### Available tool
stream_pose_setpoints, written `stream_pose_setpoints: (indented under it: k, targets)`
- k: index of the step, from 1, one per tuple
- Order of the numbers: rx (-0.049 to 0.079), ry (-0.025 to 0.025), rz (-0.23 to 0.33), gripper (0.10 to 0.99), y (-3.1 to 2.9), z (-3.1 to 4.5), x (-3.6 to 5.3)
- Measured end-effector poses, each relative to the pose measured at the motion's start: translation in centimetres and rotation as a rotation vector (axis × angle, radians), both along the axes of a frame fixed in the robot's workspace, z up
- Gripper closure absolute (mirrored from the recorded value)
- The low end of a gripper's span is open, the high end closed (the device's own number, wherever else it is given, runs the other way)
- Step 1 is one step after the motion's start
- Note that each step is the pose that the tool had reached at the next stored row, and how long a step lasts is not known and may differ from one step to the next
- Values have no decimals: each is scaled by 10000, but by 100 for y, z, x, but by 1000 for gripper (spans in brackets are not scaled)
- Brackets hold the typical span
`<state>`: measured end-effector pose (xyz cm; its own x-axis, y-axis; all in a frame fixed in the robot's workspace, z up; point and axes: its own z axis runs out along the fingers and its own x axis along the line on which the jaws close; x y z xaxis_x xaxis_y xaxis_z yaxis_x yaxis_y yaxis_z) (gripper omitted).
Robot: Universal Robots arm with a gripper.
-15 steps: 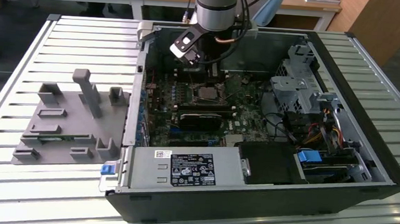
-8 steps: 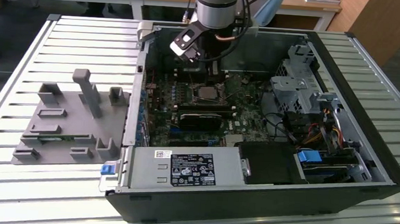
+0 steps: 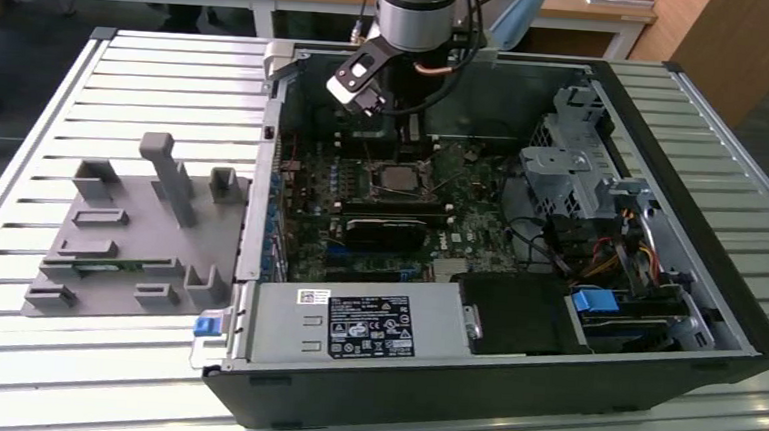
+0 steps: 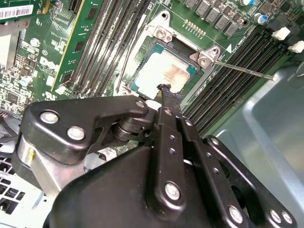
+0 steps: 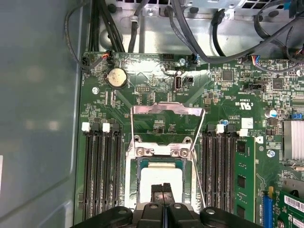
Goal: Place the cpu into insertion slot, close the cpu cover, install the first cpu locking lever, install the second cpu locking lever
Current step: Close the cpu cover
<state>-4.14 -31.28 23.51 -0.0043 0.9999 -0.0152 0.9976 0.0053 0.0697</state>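
Over the small square silver-bordered insertion slot [image 5: 141, 167] in the open black computer case [image 3: 481, 392], the black fingers [image 5: 157, 194] are pressed together and empty, tips at the silvery-grey square cpu [image 5: 161, 176] lying in it. The thin silvery metal cpu cover [image 5: 166, 109] stands open. Any press should probably be light and flat, so the chip seats squarely.

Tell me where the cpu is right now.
In both wrist views the cpu lies in the insertion slot, between the two banks of memory slots, right at the gripper tip, with the cpu cover open.
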Motion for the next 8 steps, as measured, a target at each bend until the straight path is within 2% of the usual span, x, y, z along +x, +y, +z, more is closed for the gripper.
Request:
stream_pose_setpoints:
  k: [8]
  targets:
    - [-4, 4, 1, 961, 1, 29, 0]
